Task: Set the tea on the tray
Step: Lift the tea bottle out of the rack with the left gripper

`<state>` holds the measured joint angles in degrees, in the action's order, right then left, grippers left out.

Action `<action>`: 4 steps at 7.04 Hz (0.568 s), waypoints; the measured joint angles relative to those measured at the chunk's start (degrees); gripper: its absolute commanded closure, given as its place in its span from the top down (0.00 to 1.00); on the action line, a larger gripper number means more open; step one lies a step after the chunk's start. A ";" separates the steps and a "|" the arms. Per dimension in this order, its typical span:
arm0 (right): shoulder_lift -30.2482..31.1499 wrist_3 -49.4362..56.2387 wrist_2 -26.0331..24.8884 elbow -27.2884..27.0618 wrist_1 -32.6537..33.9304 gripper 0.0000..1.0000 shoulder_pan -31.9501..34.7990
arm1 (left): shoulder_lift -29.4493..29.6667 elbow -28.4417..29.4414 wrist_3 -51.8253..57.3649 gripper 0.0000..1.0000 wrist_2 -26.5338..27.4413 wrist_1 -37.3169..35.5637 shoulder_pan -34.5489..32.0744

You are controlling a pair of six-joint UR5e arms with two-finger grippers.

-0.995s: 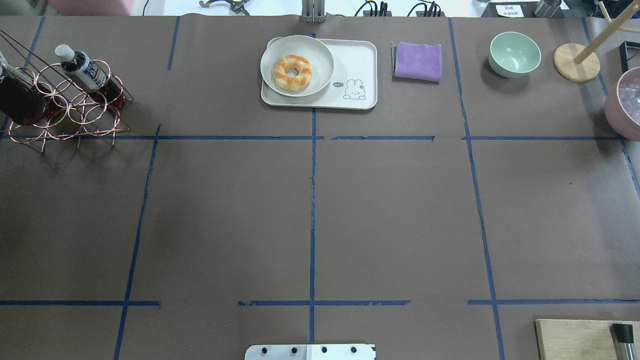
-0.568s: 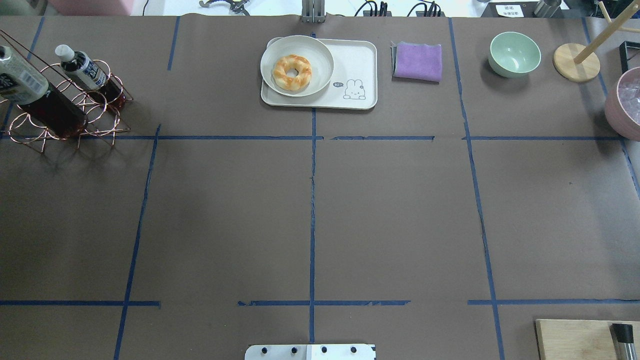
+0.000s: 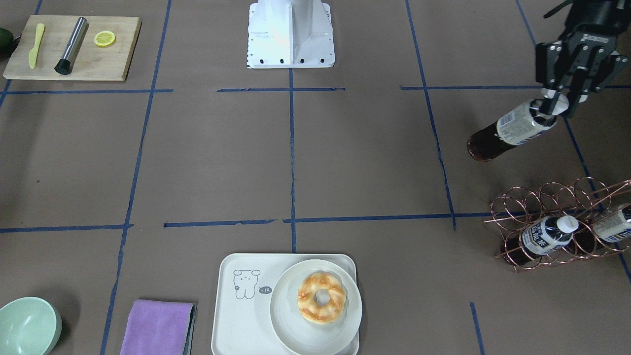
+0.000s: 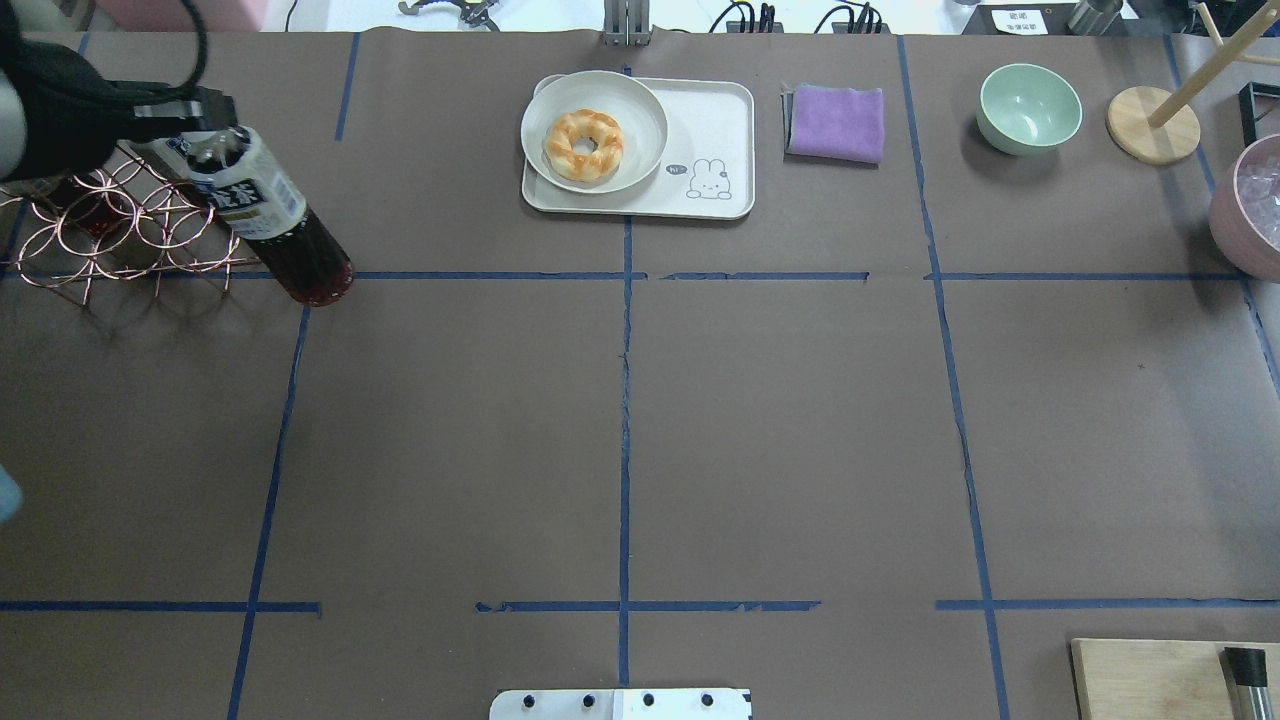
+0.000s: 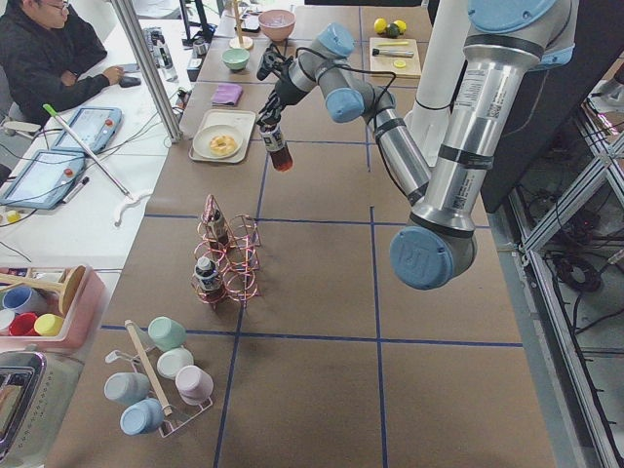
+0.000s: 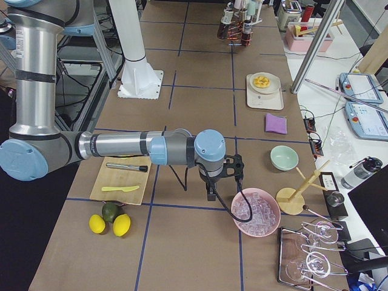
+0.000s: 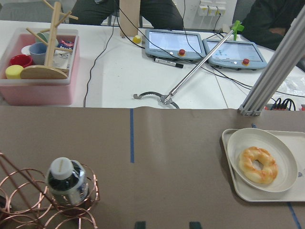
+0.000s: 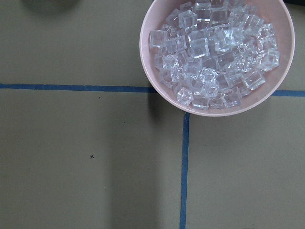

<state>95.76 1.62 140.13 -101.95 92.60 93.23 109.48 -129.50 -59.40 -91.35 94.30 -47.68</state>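
My left gripper (image 4: 215, 150) is shut on the white cap end of a tea bottle (image 4: 272, 222) with a dark drink and a white and blue label. The bottle hangs tilted just to the right of the copper wire rack (image 4: 120, 235), well left of the tray. It also shows in the front view (image 3: 512, 129). The cream tray (image 4: 712, 125) with a small line-drawn animal lies at the far middle. A white plate (image 4: 640, 100) with a doughnut (image 4: 583, 145) covers its left part. My right gripper (image 6: 211, 193) is beside the ice bowl; it is open.
More bottles lie in the rack (image 3: 542, 235). A purple cloth (image 4: 836, 122), a green bowl (image 4: 1029, 107) and a wooden stand (image 4: 1152, 124) lie right of the tray. A pink ice bowl (image 4: 1250, 205) is at the right edge, a wooden board (image 4: 1150, 680) near right.
My left gripper has drawn the tea bottle out of the rack and carried it rightward, coming into the overhead view. Another bottle in the rack is now hidden behind the arm.
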 measured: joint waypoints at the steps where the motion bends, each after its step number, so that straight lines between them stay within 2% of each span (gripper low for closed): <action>1: -0.32 -0.80 -0.05 0.00 -0.07 1.00 0.01 | 4.63 0.71 -2.73 0.00 4.67 -4.37 5.38; 2: -0.43 -1.09 -0.05 -0.09 -0.11 1.00 0.02 | 8.47 2.49 -5.39 0.00 8.85 -6.54 9.99; 4: -0.48 -1.26 -0.02 -0.17 -0.13 1.00 0.02 | 15.45 8.84 -9.60 0.00 13.58 -7.50 15.41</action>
<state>95.28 0.36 140.12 -102.12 92.46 93.25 124.93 -120.67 -69.00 -77.77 86.80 -32.27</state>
